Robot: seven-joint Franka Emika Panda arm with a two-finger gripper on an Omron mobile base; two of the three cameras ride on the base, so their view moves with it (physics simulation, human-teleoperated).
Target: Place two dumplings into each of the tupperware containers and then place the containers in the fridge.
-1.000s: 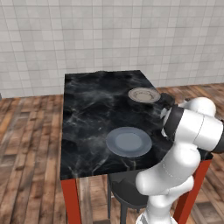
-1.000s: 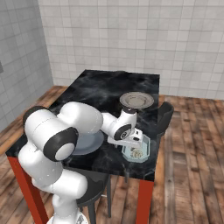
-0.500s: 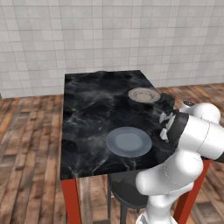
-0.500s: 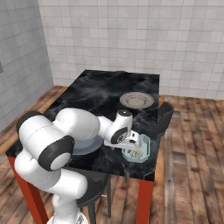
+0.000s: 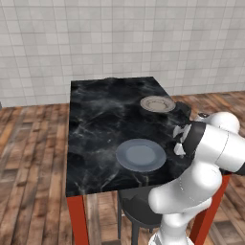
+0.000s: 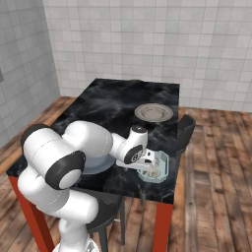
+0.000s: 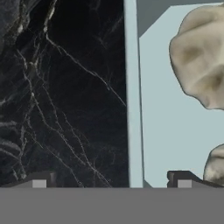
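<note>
— Two dumplings (image 7: 199, 57) lie in the tupperware container (image 7: 166, 131), seen close from the hand view: one large at the upper right, a second just peeking in at the lower right edge.

— Where does that container sit?

— On the black marble table (image 6: 118, 98), near its right front corner in the right base view, where the tub (image 6: 158, 168) shows pale blue-green with tan lumps inside.

— And the end effector?

— The end effector (image 7: 111, 179) hangs low over the tub's rim, its two dark fingertips (image 7: 39, 179) spread wide. One tip stands over the bare marble, the other over the inside of the tub, with the thick rim running between them. Nothing is held between them. In the right base view the end effector (image 6: 147, 162) sits right at the near left side of the tub.

— Anything else on the table?

— A round blue-grey plate (image 5: 141, 155) near the front edge, beside the arm, and a round beige plate (image 5: 157, 103) farther back toward the right side. They are well apart from each other. A dark stool (image 5: 139, 213) stands under the table's front edge.
</note>
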